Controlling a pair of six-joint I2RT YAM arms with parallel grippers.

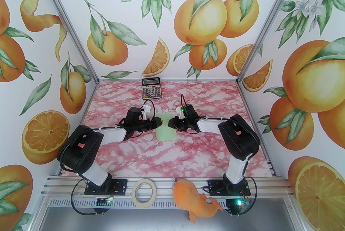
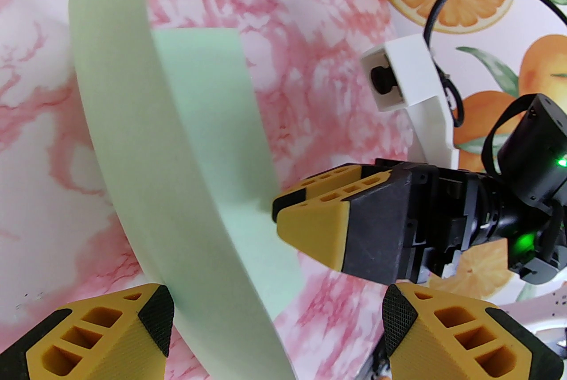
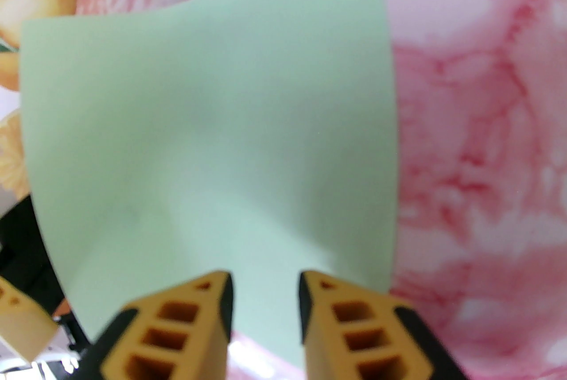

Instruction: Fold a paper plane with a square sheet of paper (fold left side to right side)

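Observation:
The square sheet of paper [image 1: 165, 131] is pale green and lies mid-table on the pink marble surface, between both grippers. In the left wrist view the sheet [image 2: 199, 148] has one side curled up and arching over the flat part. It is a loose curl, without the pointed form of a paper plane. My left gripper [image 1: 159, 121] is open wide, and the curled edge runs past one of its fingers [image 2: 150, 312]. My right gripper [image 3: 266, 285] is at the sheet's [image 3: 212, 126] opposite edge. Its jaws stand a little apart with nothing pinched.
A black-and-orange calculator [image 1: 151, 88] lies at the back of the table. A roll of beige tape [image 1: 144, 193] and an orange plush toy [image 1: 194, 197] sit on the front rail between the arm bases. Printed walls close in the left, right and back sides.

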